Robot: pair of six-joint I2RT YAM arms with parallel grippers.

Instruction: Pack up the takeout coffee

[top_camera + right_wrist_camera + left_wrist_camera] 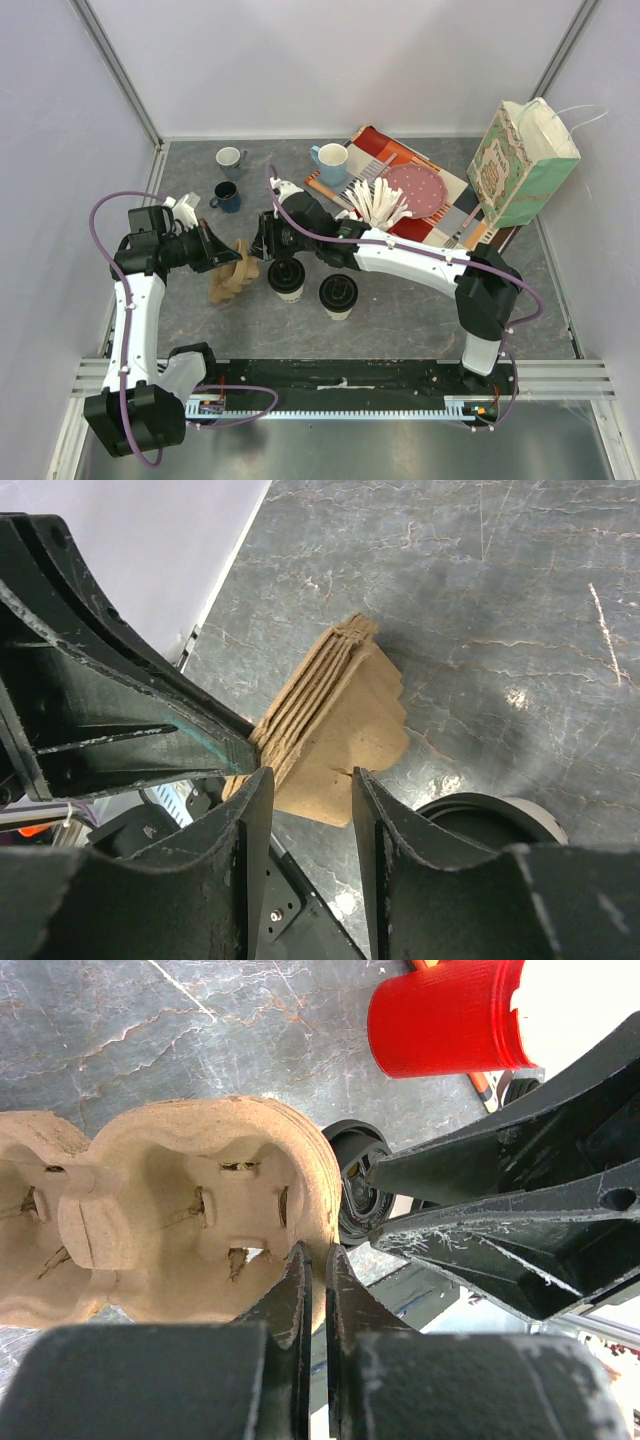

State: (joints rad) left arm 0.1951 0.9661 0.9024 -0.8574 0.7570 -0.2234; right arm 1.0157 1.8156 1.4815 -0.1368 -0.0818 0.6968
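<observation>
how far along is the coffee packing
Nothing is packed yet: the left cup and right cup stand lidded on the table, outside the pulp carrier. In hand: the left fingers pinch the carrier's rim; the right fingers are open beside it. Left: seat both cups.

Dark grey marbled counter (400,320). Centre front: cream-white paper cup with black lid (287,279), upright; second lidded paper cup (338,296) just right of it, apart. Left back: white ceramic mug (230,158); dark blue ceramic mug (226,196) nearer, apart. Right back: red-orange patterned rectangular mat (378,145) flat, askew; light blue ceramic mug (331,163) at its left corner; green patterned paper bag (520,160) upright at its right end. Brown moulded-pulp cup carrier (232,272) on edge left of cups; contact with counter unclear.
</observation>
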